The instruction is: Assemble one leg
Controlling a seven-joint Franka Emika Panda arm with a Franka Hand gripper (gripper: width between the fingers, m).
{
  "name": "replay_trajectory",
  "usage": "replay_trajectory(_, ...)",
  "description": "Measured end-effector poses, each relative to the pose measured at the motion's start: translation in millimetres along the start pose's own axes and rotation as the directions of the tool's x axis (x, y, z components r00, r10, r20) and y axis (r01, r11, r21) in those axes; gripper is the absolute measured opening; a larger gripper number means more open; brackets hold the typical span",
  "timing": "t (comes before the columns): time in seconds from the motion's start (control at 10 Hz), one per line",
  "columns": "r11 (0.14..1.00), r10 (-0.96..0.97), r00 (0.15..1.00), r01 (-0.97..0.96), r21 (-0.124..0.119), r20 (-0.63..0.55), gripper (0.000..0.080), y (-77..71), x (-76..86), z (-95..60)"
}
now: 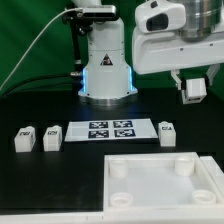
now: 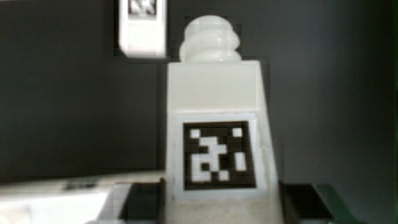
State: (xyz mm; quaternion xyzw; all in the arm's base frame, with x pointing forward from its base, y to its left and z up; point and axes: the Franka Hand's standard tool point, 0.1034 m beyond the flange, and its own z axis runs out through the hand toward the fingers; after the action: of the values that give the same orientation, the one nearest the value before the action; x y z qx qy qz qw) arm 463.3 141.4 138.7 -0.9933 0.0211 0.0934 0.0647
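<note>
Leg (image 1: 193,88) (image 2: 214,110): held in the air at the exterior view's right, clear of the black tabletop (image 1: 50,185). The wrist view shows it upright, tag facing the camera and a knobbed white tip on top.
End effector (image 1: 194,96) (image 2: 217,203): clamped on the leg, one dark finger on each side of its lower end.
Leftmost leg (image 1: 24,140) and second leg (image 1: 50,137): lying close together on the tabletop at the exterior view's left.
Third leg (image 1: 166,131): lying just beside the right end of the marker board (image 1: 110,130).
Marker board: lying flat between the second and third legs, in front of the arm base (image 1: 107,70).
Tray-like panel (image 1: 160,195): a large white square with round corner sockets, nearest the camera, below the held leg in the exterior view.
</note>
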Motion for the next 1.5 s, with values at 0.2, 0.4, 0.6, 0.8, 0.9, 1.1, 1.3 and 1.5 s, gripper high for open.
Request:
replay_trajectory(0.2,0.999,-0.046,0.982,0.046,-0.003,-0.182,0.0291,8.0,14.6,-11.7)
replay_trajectory(0.4,0.998,-0.056,0.911,0.065,0.007,-0.409,0.0291,14.3,69.2,-78.2)
replay_trajectory(0.6,0.997,-0.073,0.831,0.077,-0.016,-0.551,0.0291,3.1,102.6,-97.2)
replay_trajectory(0.8,0.994,-0.07,0.695,0.105,0.005,-0.715,0.0291,-2.2,99.3,-96.2)
replay_trajectory(0.9,0.994,-0.066,0.684,0.105,0.009,-0.727,0.0291,-2.6,98.3,-93.0)
replay_trajectory(1.1,0.994,-0.083,0.686,0.113,-0.007,-0.723,0.0291,1.3,100.2,-91.8)
replay_trajectory(1.3,0.986,-0.154,0.67,0.148,-0.072,-0.727,0.0291,17.2,121.0,-92.8)
replay_trajectory(1.5,0.981,-0.186,0.652,0.165,-0.102,-0.735,0.0291,18.1,154.4,-98.6)
